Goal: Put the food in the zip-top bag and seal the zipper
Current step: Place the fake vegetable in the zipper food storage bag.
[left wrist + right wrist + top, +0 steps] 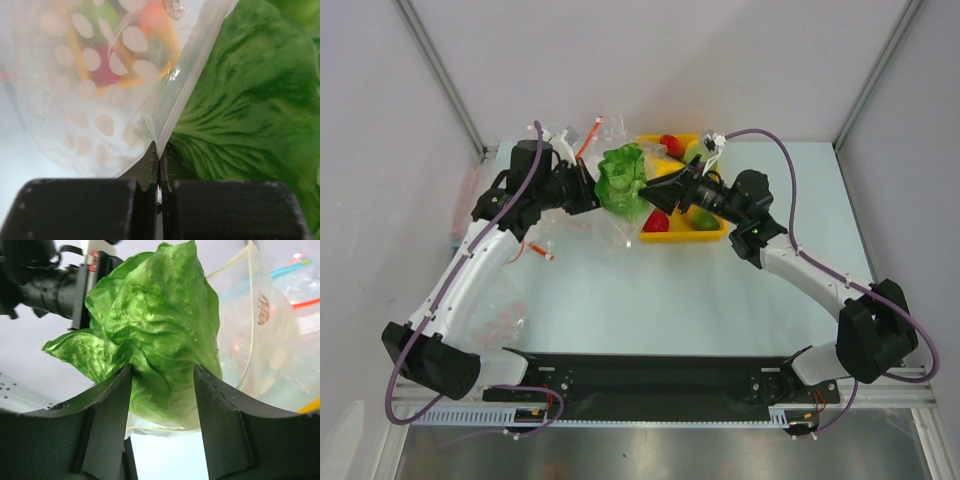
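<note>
The green-and-white cabbage hangs at the back middle of the table, its lower end between the open fingers of my right gripper. In the right wrist view the fingers are on either side of the cabbage, and the gripper is part open. My left gripper is just left of the cabbage. In the left wrist view it is shut on the edge of the dotted zip-top bag, with the pale zipper strip running up beside the cabbage. A red fruit and a green apple lie in the yellow tray.
The yellow tray stands just to the right of the cabbage and holds more toy produce, including a red piece. Plain clear bags with red and blue strips lie at the back and at the table's left edge. The cell walls close in behind.
</note>
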